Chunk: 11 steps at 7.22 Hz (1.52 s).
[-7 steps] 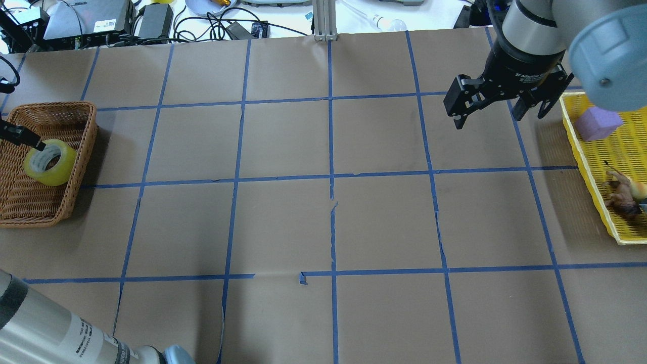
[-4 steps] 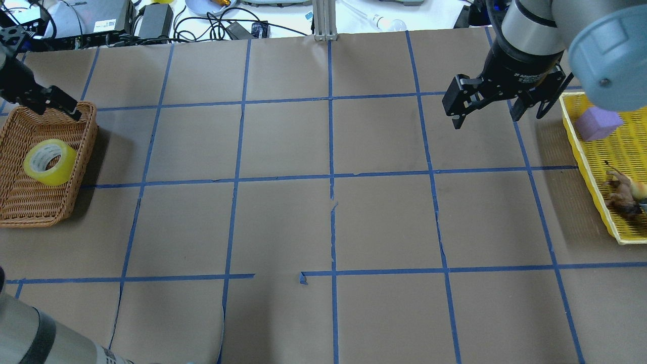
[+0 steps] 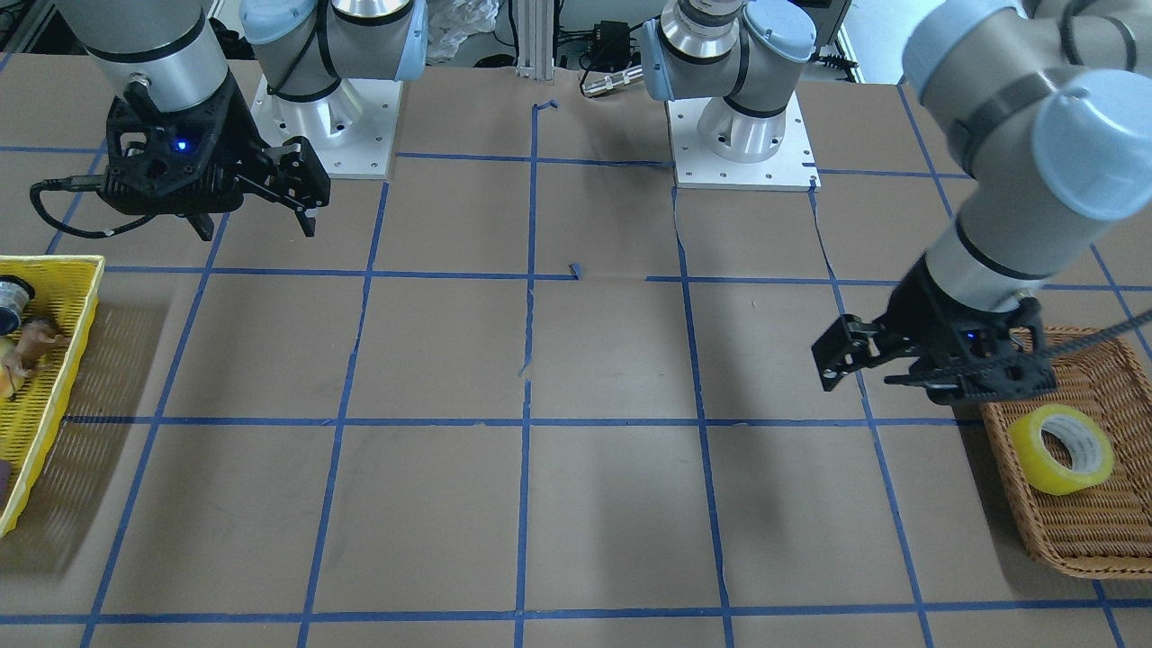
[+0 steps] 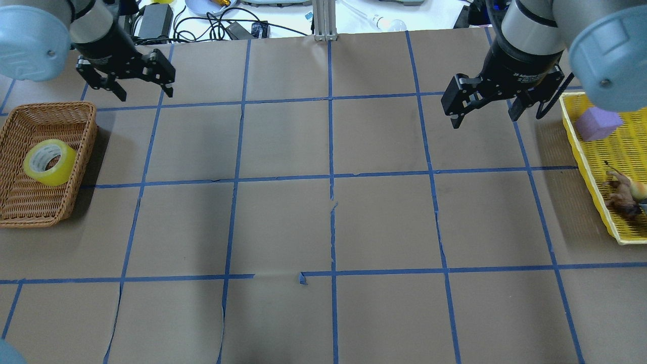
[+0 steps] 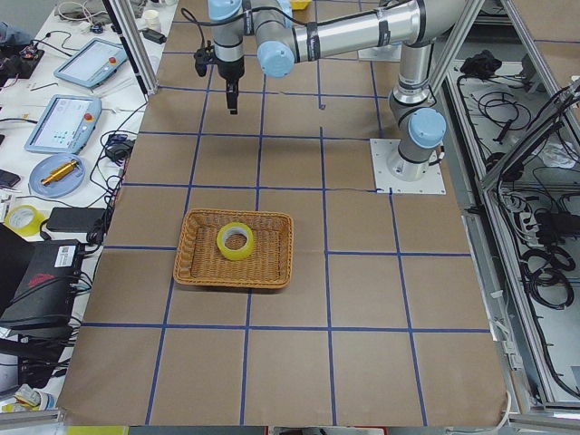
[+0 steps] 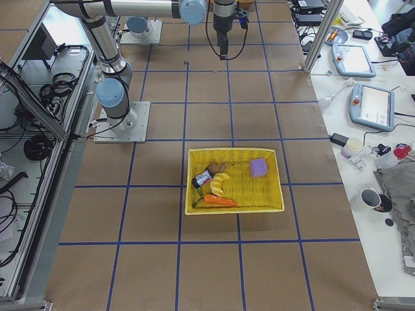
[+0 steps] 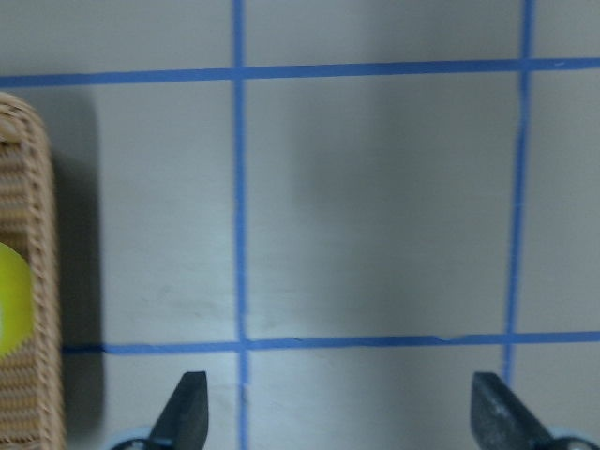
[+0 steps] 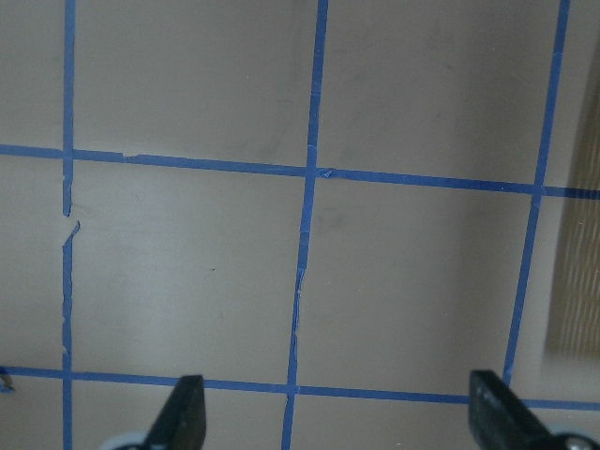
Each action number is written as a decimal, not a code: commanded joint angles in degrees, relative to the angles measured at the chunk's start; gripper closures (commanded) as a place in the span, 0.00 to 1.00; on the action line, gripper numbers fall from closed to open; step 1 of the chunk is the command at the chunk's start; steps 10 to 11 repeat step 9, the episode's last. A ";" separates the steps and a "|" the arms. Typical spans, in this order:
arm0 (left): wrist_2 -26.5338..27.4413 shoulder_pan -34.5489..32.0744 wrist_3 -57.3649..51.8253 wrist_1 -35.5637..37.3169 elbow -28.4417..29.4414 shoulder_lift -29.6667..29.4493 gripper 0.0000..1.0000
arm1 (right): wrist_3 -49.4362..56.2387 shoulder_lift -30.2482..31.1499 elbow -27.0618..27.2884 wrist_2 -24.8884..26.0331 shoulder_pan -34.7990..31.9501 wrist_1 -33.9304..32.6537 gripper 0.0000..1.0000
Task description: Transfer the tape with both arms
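The yellow tape roll (image 4: 49, 162) lies in a wicker basket (image 4: 87, 146) at the table's left end. It also shows in the front view (image 3: 1062, 448), in the exterior left view (image 5: 236, 240), and as a yellow edge in the left wrist view (image 7: 7, 309). My left gripper (image 4: 145, 95) is open and empty. It hangs above the table to the right of the basket, apart from the tape; the front view (image 3: 886, 382) and its wrist view (image 7: 342, 422) show it too. My right gripper (image 4: 485, 120) is open and empty over the far right of the table (image 3: 256, 229).
A yellow mesh tray (image 4: 581, 146) at the table's right end holds a purple block (image 4: 599, 124) and a toy animal (image 4: 621, 194). Blue tape lines grid the brown table. Cables and devices (image 4: 151, 20) lie past the far edge. The arm bases (image 3: 738, 135) stand at the robot's side.
My left gripper has drawn away from the tape in the basket and swung to the right. The tape stays in the basket. The right gripper has barely moved.
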<state>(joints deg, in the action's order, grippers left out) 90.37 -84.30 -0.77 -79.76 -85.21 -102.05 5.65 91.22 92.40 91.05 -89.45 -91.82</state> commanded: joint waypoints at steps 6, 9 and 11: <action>-0.11 -7.90 9.39 -11.82 -1.19 12.84 0.00 | 0.41 -0.07 0.50 0.26 -0.03 -0.64 0.00; 0.69 -7.11 6.57 -11.82 -1.18 13.01 0.00 | 0.50 -0.07 0.50 0.44 -0.03 -0.64 0.00; 0.69 -7.11 6.57 -11.82 -1.18 13.01 0.00 | 0.50 -0.07 0.50 0.44 -0.03 -0.64 0.00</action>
